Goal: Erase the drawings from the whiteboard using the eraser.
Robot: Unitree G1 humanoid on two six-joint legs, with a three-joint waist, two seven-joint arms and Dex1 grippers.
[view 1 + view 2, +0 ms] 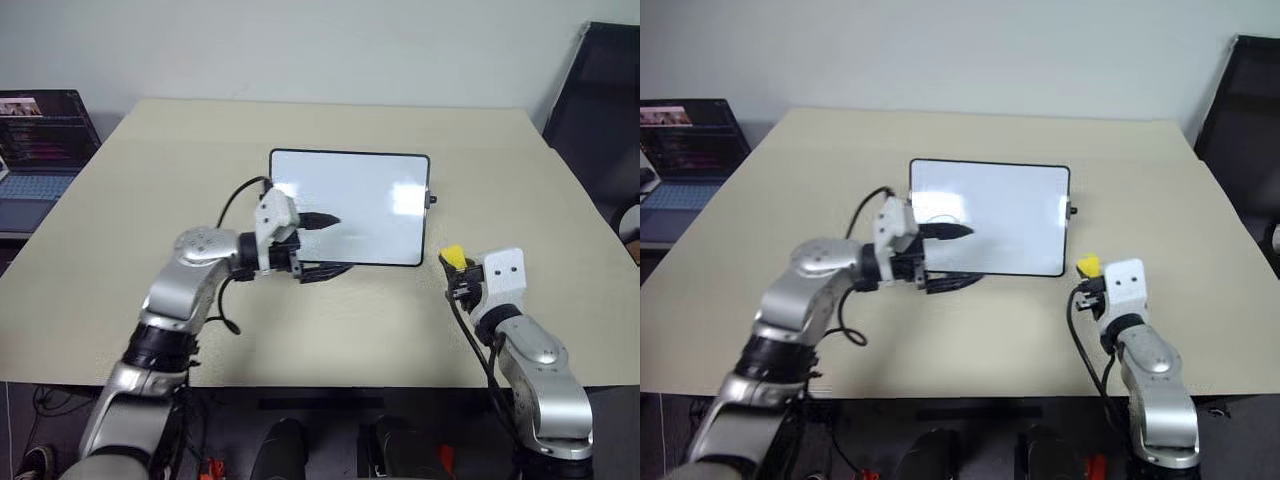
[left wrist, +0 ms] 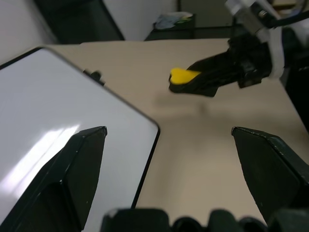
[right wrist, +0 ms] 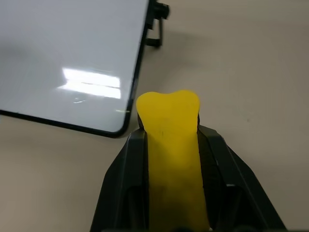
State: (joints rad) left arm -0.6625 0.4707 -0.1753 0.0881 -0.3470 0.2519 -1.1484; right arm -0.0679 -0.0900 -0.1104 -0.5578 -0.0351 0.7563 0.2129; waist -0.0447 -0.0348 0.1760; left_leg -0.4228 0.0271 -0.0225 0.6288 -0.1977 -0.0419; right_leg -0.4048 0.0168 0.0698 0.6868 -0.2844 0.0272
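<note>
Our right gripper (image 3: 169, 159) clamped on the eraser (image 3: 170, 145) just beside the whiteboard (image 1: 370, 195), our left gripper (image 1: 322, 245) spread wide over its near-left corner.

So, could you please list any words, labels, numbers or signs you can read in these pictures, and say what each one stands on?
None can be read.
whiteboard: no legible writing; a faint mark by the left gripper is too blurred to read.
laptop: lines on its screen are too small to read.
eraser, in the right gripper: plain yellow, no label.
</note>
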